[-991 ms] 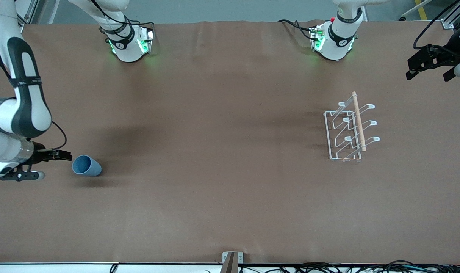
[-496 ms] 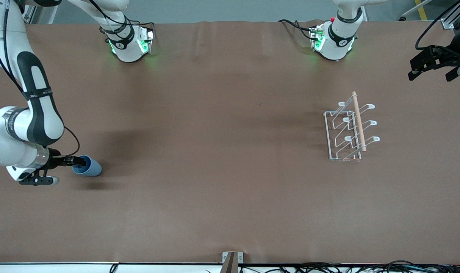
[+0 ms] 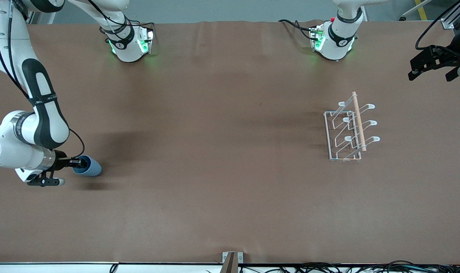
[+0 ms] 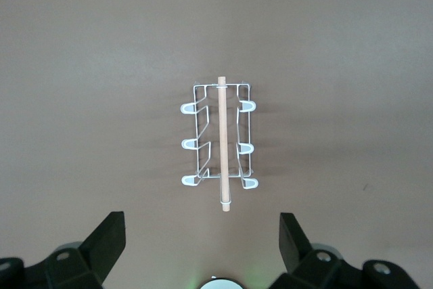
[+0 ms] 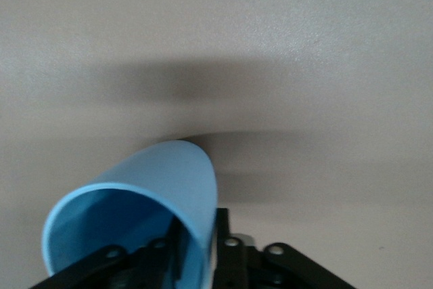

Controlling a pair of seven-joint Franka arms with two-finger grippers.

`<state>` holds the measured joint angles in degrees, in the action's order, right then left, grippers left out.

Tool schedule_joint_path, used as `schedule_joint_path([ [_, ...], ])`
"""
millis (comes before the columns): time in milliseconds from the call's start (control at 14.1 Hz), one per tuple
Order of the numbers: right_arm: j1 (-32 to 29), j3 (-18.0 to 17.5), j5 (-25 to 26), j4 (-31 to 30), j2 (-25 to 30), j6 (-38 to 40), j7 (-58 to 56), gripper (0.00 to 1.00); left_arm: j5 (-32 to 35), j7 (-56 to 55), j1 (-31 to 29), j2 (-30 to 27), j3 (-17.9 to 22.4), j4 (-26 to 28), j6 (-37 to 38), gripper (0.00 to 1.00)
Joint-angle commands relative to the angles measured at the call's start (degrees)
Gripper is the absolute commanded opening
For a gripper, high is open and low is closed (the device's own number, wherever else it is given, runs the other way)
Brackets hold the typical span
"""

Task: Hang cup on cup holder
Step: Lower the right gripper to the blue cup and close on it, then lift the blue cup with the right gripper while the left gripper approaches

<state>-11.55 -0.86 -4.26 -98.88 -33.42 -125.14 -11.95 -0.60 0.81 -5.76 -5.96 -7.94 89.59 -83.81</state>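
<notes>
The cup [image 3: 89, 167] is standing upright on the table [image 3: 215, 189] at the right arm's end, well apart from the cup holder [image 3: 347, 131], which is standing toward the left arm's end. The cup's open mouth is facing the right tool [image 3: 78, 163], and the right wrist view shows one finger sitting inside the mouth and the other outside, so the wall of the cup [image 5: 145, 218] is being pinched at the rim. The fingers are closing together on that wall; the grip looks made or very nearly so.

To do this step well, the pinch should be seated deep enough on the wall that the thin plastic does not slip or flex out when lifted. A rim pinch on a tapered, smooth tumbler is likely to swing, so the lift is best taken slowly and straight up off the table before any carry toward the cup holder. The mouth will need to end facing down over one of the prongs [image 4: 249, 147], so keeping the mouth unobstructed on the free side matters.

The left tool [image 3: 431, 68] is waiting, raised over the table edge near the cup holder, with its fingers [image 4: 108, 238] standing wide apart and empty.
</notes>
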Motion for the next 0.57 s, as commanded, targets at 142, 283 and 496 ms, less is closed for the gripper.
schedule_joint_path([
  [142, 0.9, 0.1, -0.9, -0.7, 3.5, 3.7, -0.1, 0.05, -0.3, 1.0, -0.1, 0.5, 0.0, -1.3, 1.0, 1.0],
  [283, 2.8, 0.0, -0.9, -0.6, 6.4, 7.3, 0.0, 0.05, -0.3, 1.0, -0.1, 0.5, 0.0, -1.3, 1.0, 1.0],
  [496, 7.2, -0.3, -2.2, -0.6, 10.5, 11.7, 1.0, 0.04, -0.3, 1.0, -0.2, 0.5, 0.0, -1.4, 1.0, 1.0],
])
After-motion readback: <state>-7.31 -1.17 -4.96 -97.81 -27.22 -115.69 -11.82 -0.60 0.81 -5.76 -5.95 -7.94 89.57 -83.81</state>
